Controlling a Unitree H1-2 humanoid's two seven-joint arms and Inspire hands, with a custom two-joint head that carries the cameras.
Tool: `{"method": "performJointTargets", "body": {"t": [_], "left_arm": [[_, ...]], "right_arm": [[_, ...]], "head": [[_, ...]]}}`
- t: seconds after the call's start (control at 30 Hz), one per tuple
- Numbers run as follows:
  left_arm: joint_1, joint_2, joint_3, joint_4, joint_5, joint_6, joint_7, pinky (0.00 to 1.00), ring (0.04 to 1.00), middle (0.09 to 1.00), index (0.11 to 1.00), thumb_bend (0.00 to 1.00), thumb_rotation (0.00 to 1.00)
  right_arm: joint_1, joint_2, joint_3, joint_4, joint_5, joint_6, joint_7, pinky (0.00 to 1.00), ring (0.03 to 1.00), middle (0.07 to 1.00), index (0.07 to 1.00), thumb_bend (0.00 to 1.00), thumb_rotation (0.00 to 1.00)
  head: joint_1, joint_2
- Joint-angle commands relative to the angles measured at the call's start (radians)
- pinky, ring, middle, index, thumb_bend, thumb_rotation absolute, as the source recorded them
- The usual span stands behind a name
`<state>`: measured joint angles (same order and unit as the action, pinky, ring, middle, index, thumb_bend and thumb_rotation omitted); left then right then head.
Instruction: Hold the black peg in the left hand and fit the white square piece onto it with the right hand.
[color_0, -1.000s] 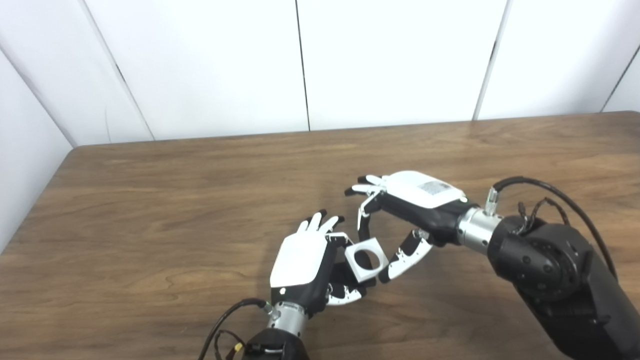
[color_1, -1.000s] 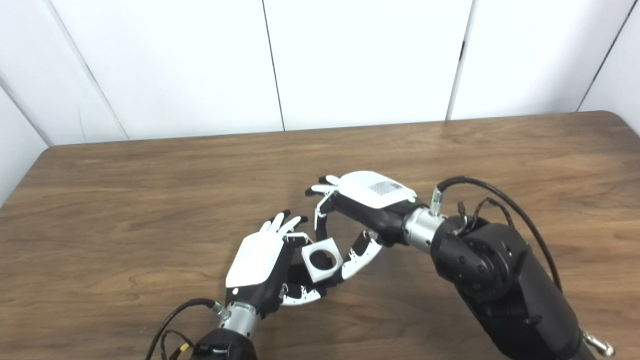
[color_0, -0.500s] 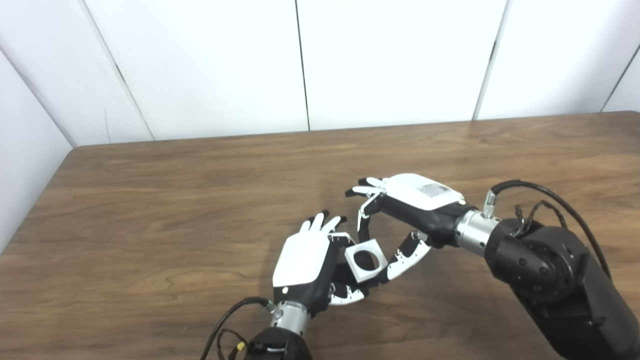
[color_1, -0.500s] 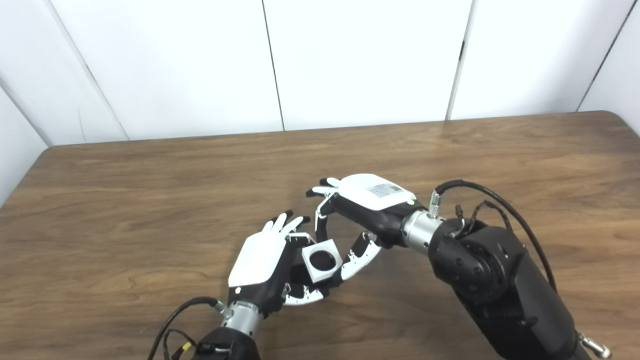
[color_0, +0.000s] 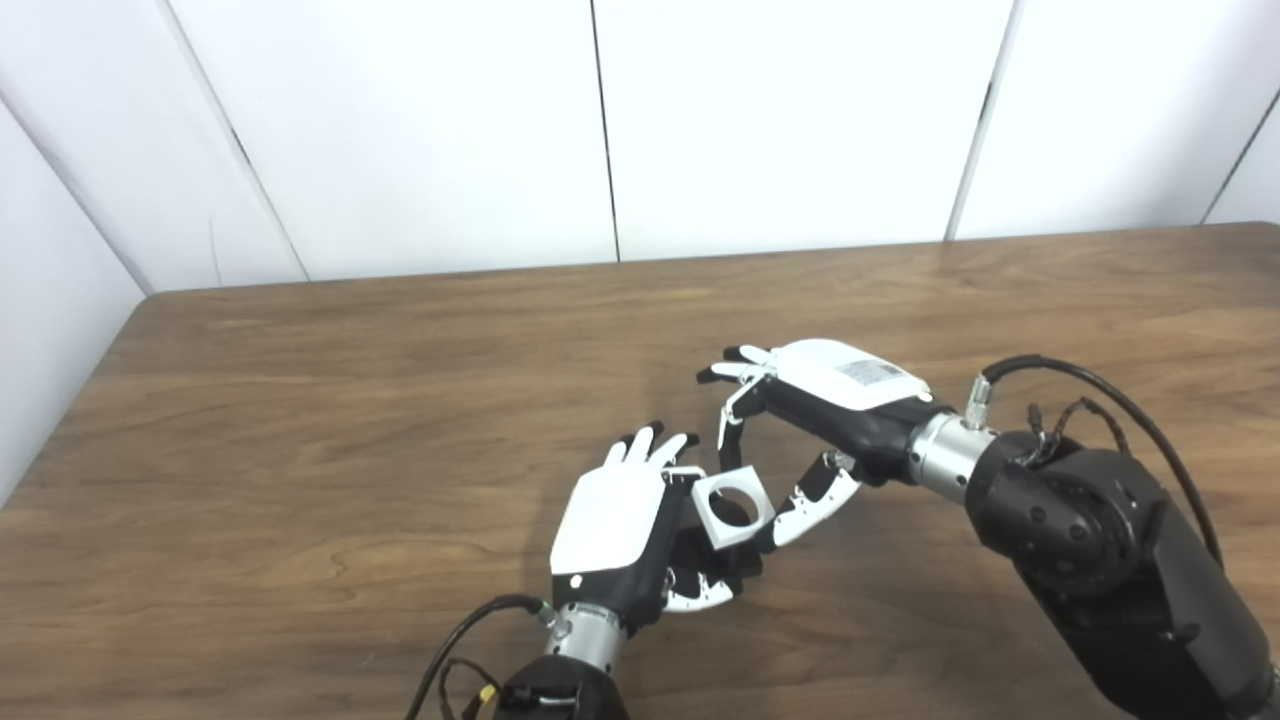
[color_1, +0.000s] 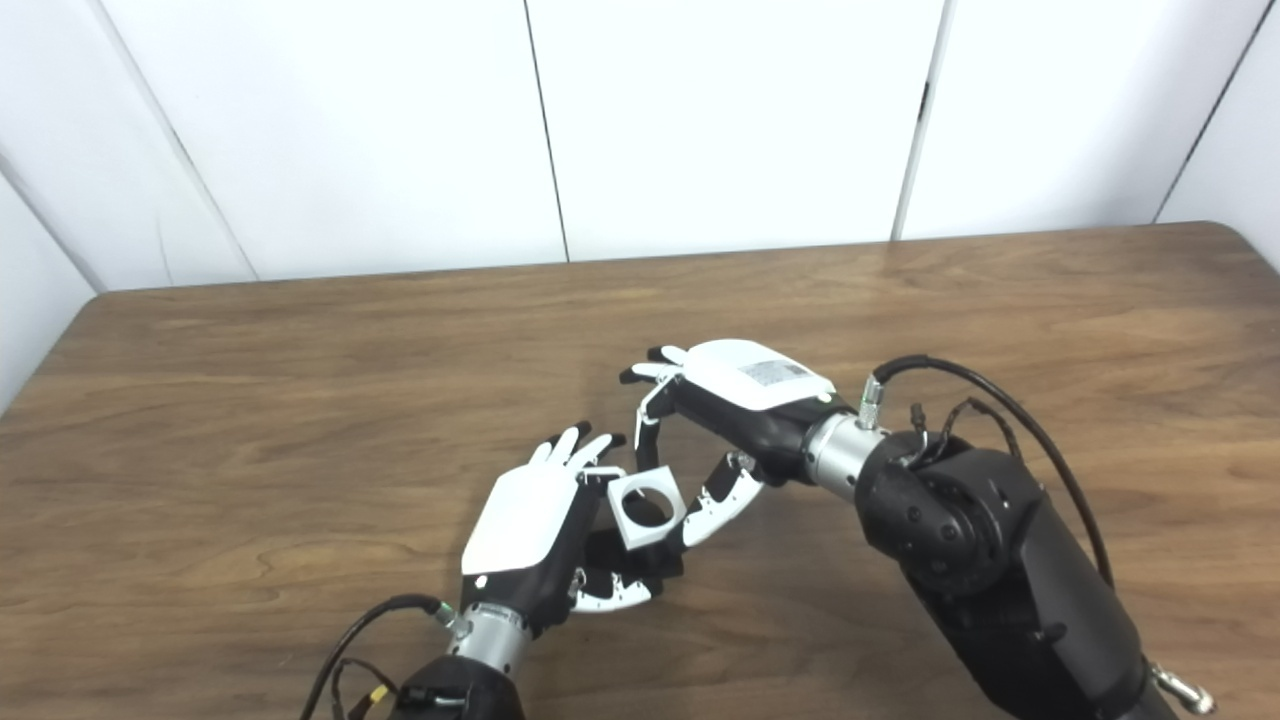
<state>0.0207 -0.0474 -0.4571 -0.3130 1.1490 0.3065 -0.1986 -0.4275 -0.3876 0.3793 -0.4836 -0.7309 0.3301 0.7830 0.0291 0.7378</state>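
Note:
My left hand (color_0: 612, 530) is at the table's front middle, back of the hand up, with its thumb and a finger curled around a dark shape (color_0: 722, 566) that looks like the black peg. Most of it is hidden under the piece and my palm. The white square piece (color_0: 733, 508), with a round hole, sits tilted right above it. My right hand (color_0: 822, 392) reaches in from the right and pinches the piece between thumb (color_0: 795, 505) and a fingertip (color_0: 727, 452). I cannot tell how far the peg is into the hole.
The wooden table (color_0: 300, 400) ends at a white panelled wall behind and a rounded corner at far left. My right forearm (color_0: 1090, 530) and its cables lie over the table's right front. Nothing else stands on the table.
The white piece and my right hand's fingers have shifted slightly up and a touch right. My left hand has edged a little right, closer under the piece. Both grips are unchanged.

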Motion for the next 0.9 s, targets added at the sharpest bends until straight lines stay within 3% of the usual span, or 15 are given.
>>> {"method": "performJointTargets", "body": {"t": [0.0, 0.87], "left_arm": [[-0.018, -0.015, -0.003, -0.025, 0.011, -0.008, 0.022, 0.99, 1.000, 0.924, 0.492, 0.51, 0.08], [-0.026, -0.021, -0.004, -0.023, 0.016, 0.000, 0.013, 0.99, 1.000, 0.923, 0.492, 0.51, 0.08]], "right_arm": [[-0.040, 0.001, -0.013, -0.008, -0.003, -0.037, -0.037, 1.00, 1.000, 0.935, 0.491, 0.52, 0.16], [-0.010, -0.005, 0.034, 0.005, -0.015, -0.079, -0.017, 1.00, 1.000, 0.934, 0.491, 0.52, 0.16]], "head": [[0.001, 0.003], [0.005, 0.015]]}}
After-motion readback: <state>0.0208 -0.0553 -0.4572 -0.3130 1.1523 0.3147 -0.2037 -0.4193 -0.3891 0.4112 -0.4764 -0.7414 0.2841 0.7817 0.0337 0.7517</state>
